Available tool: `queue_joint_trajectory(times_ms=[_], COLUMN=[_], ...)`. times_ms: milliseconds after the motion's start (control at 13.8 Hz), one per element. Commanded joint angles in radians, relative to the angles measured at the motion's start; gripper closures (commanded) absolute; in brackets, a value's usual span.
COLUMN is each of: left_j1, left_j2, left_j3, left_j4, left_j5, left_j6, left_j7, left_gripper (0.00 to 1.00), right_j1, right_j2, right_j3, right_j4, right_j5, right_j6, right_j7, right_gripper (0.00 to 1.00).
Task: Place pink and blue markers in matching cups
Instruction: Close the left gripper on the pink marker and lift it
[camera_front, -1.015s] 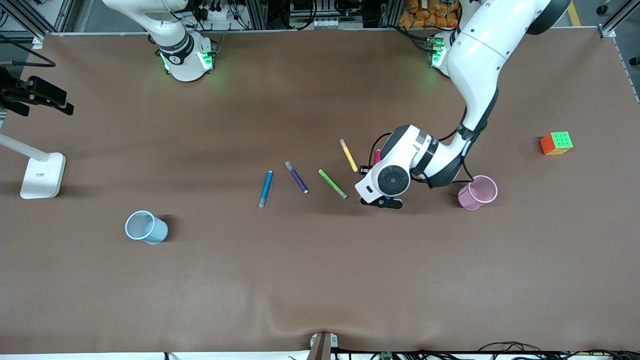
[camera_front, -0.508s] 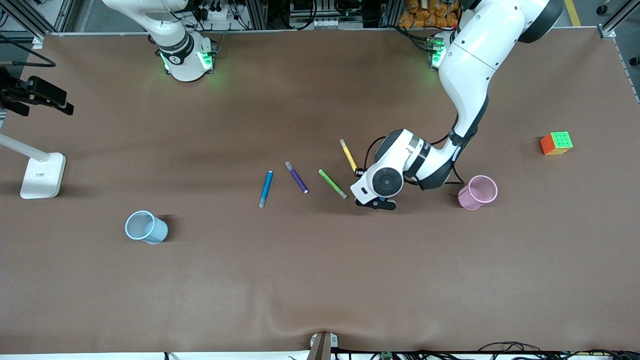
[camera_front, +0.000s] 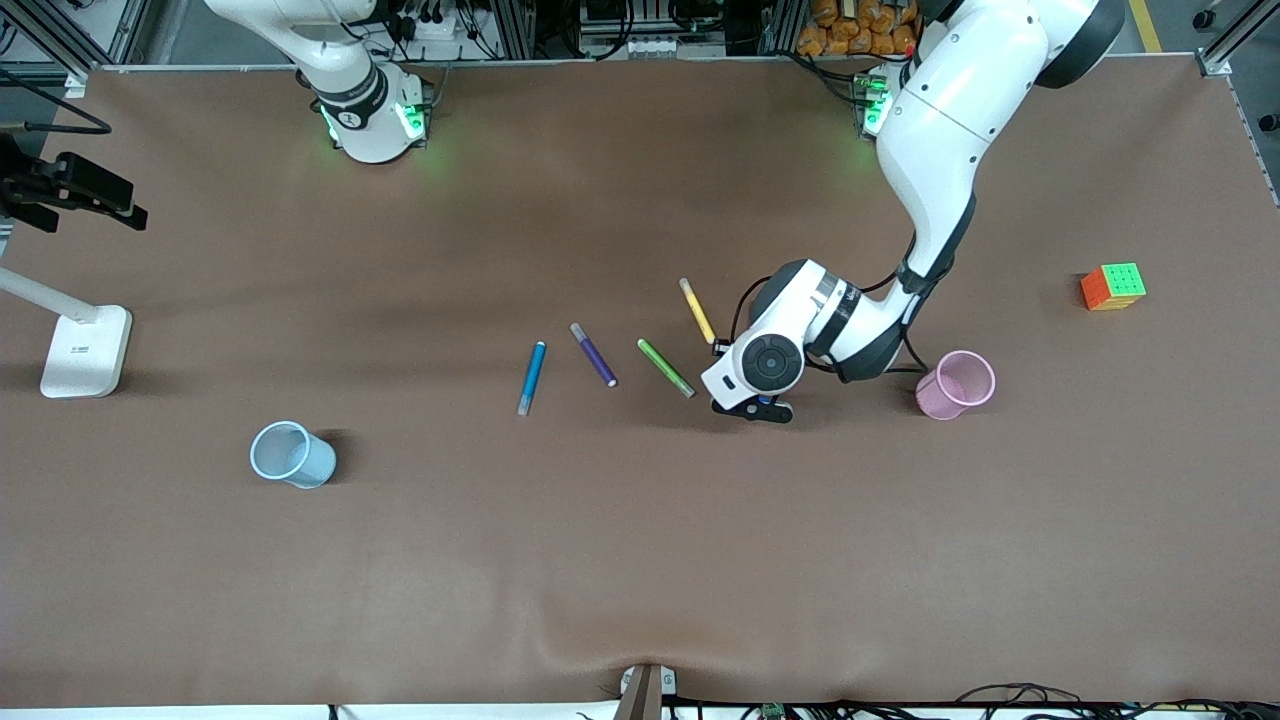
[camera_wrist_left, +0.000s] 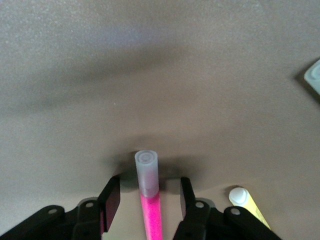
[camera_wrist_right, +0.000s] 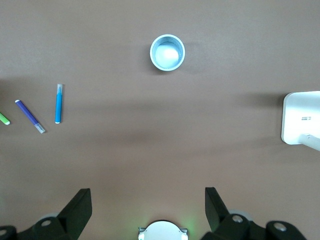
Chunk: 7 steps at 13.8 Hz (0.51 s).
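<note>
The pink marker (camera_wrist_left: 151, 216) lies flat on the brown table with its pale cap (camera_wrist_left: 146, 172) pointing away from the wrist. My left gripper (camera_wrist_left: 148, 189) is down at the table, straddling the marker. It is open, with a small gap between each finger and the pen. In the front view the left hand (camera_front: 768, 365) covers this marker. The pink cup (camera_front: 957, 383) stands close by, toward the left arm's end. The blue marker (camera_front: 531, 377) lies apart, and the blue cup (camera_front: 290, 453) stands nearer the front camera. My right gripper (camera_wrist_right: 148, 197) waits open, high above its own base.
A yellow pen (camera_front: 697, 310) lies right beside the left hand. A green pen (camera_front: 665, 367) and a purple pen (camera_front: 593, 354) lie between it and the blue marker. A colour cube (camera_front: 1113, 286) sits at the left arm's end, and a white lamp base (camera_front: 85, 350) at the right arm's end.
The left hand has shifted slightly toward the green pen and now covers the pink marker in the front view. The right arm has not moved.
</note>
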Motion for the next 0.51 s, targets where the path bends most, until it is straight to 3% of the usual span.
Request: queue_joint_trajectory(times_ms=[0,290,435], left_j1=[-0.004,-0.001,-0.002], left_j2=[0.015,0.013,0.013], left_j3=[0.004,0.004,0.004], left_j4=[0.0,0.006,0.004], left_j5=[0.027,0.027,0.027], left_j6=[0.025,0.025,0.024], left_j7=[-0.008,-0.003,0.001], left_gripper=[0.66,0.89,0.93], right_j1=[-0.004,-0.005,-0.005], right_j2=[0.005,0.005,0.005], right_j3=[0.002,0.002,0.002], right_j4=[0.012,0.012,0.012], right_j5=[-0.003,-0.003,-0.003], right_j6=[-0.008,-0.01,-0.01], right_j7=[0.0,0.0,0.0], right_gripper=[0.0,0.0,0.0])
